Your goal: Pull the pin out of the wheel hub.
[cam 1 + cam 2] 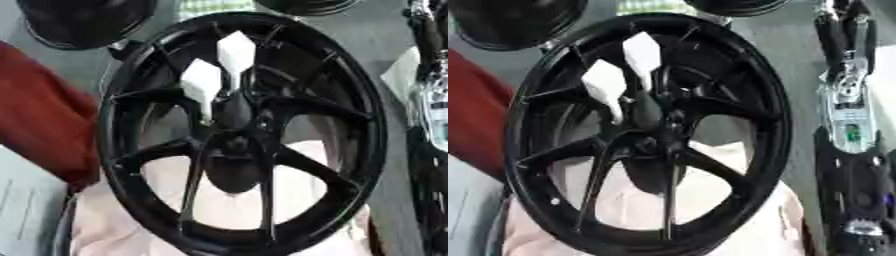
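A black spoked wheel hub (350, 107) fills the middle of both eye views and lies on pale pink cloth (219, 205). From its centre (234, 117) two pale stems rise, each ending in a white wedge-shaped piece (201, 82). I cannot tell whether these are the pin. No hand touches the hub. My right arm (846, 120), black and silver, runs along the right edge beside the rim. My right hand (833, 35) shows at the top right, fingers straight and holding nothing. My left hand is out of sight.
A red cloth (39, 110) lies against the hub's left side. Other black round parts sit at the top left (83, 22) and top middle (737, 6). A grey surface (26, 210) shows at the lower left.
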